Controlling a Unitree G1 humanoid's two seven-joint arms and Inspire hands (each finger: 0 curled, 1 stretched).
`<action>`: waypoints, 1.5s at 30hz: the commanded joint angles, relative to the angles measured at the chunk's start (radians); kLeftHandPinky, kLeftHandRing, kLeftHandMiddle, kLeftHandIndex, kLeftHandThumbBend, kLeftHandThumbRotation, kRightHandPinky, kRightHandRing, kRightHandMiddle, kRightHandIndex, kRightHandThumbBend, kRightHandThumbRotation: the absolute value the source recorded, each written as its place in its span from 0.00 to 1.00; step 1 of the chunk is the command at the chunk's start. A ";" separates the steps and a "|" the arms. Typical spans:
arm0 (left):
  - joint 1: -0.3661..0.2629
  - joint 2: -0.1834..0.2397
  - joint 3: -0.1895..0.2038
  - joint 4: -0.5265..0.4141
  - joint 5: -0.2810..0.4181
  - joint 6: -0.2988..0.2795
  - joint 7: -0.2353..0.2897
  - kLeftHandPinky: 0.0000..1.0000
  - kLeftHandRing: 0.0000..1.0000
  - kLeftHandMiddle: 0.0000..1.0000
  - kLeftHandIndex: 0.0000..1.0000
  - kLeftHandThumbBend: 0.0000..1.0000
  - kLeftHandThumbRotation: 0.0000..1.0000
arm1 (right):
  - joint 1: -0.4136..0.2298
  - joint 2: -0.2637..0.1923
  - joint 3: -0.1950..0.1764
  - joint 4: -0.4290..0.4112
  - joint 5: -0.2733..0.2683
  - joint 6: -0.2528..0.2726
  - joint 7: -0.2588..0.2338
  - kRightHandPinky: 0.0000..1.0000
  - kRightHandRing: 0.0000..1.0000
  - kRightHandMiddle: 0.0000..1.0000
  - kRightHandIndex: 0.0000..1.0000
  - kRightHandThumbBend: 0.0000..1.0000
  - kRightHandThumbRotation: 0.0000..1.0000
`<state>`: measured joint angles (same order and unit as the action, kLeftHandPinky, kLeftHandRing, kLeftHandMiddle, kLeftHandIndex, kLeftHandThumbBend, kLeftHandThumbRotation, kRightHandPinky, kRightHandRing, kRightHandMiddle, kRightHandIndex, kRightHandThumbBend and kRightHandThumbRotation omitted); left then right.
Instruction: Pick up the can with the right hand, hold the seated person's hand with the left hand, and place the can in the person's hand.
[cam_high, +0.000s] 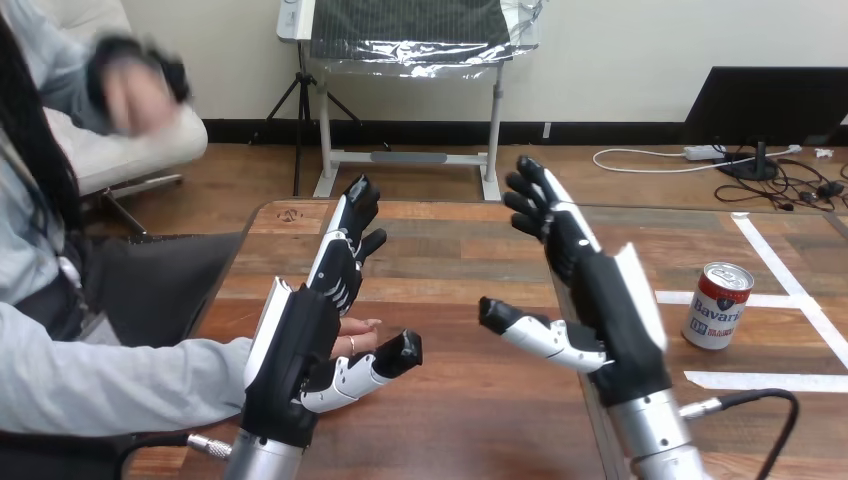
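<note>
Currently both hands' fingers are spread, apparently pre-grasp: right hand apart from the untouched can, left hand beside the person's hand, clasping nothing.

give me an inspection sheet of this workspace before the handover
surface: wooden table, white tape lines at its right.
job's things: can upright among the tape, untouched; person's lower hand low beside the left hand's palm, contact unclear.
clutter: nothing seen.
hands: left hand open, fingers straight; right hand open, raised, apart from the can.
cables: a black one at each wrist; white and black ones on the floor at the upper right.
surroundings: person's raised hand at the view's upper left.
</note>
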<state>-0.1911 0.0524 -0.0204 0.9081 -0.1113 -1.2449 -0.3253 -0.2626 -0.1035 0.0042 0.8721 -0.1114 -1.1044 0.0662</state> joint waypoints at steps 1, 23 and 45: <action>-0.031 -0.002 0.012 -0.038 -0.005 0.001 0.009 0.93 0.99 1.00 1.00 1.00 0.65 | -0.113 -0.034 -0.038 0.009 0.024 -0.023 -0.022 0.86 0.89 0.92 0.94 1.00 0.56; -0.032 -0.007 0.012 -0.031 -0.009 0.000 0.009 0.93 0.99 1.00 1.00 1.00 0.65 | -0.208 -0.107 -0.103 0.068 -0.002 -0.004 -0.137 0.85 0.92 0.93 0.94 1.00 0.62; -0.032 -0.007 0.012 -0.028 -0.020 0.003 0.000 0.94 0.99 1.00 1.00 1.00 0.64 | -0.254 -0.167 -0.138 0.106 0.005 0.058 -0.216 0.88 0.93 0.93 0.95 1.00 0.63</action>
<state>-0.1911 0.0481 -0.0180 0.9081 -0.1129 -1.2434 -0.3240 -0.4491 -0.2534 -0.1130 0.9689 -0.1267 -1.0543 -0.1455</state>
